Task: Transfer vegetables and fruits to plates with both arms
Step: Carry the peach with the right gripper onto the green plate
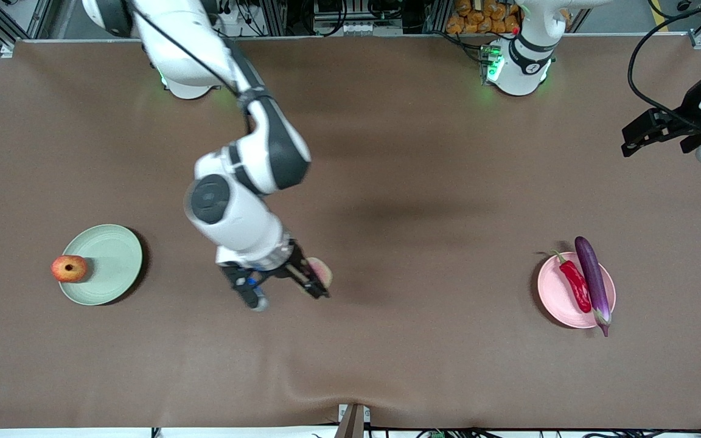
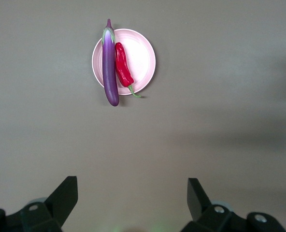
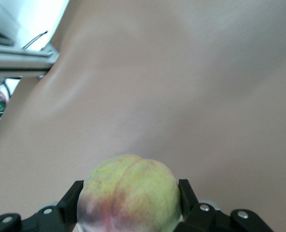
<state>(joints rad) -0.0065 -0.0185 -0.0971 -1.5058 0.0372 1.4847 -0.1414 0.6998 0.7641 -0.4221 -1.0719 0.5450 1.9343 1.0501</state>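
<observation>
I have the right tool (image 1: 313,286) clenched on the peach (image 3: 130,193) well up over mid-worktop (image 1: 387,182), one finger on each flank at its widest girth. It looks light, round and smooth, so I judge it could roll or bruise; a moderate squeeze across the middle suits it. The pomegranate (image 1: 69,268) sits at the green plate's (image 1: 107,258) rim. The left tool (image 2: 132,198) waits released, high over its end, the eggplant (image 2: 109,65) and chili (image 2: 123,65) already on the pink plate (image 2: 142,58).

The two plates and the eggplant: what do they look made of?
Green plate and pink plate: probably plastic or glazed ceramic; flat, matte colour, no glare. Eggplant: glossy smooth purple skin with highlight streaks; real or plastic replica cannot be told.
</observation>
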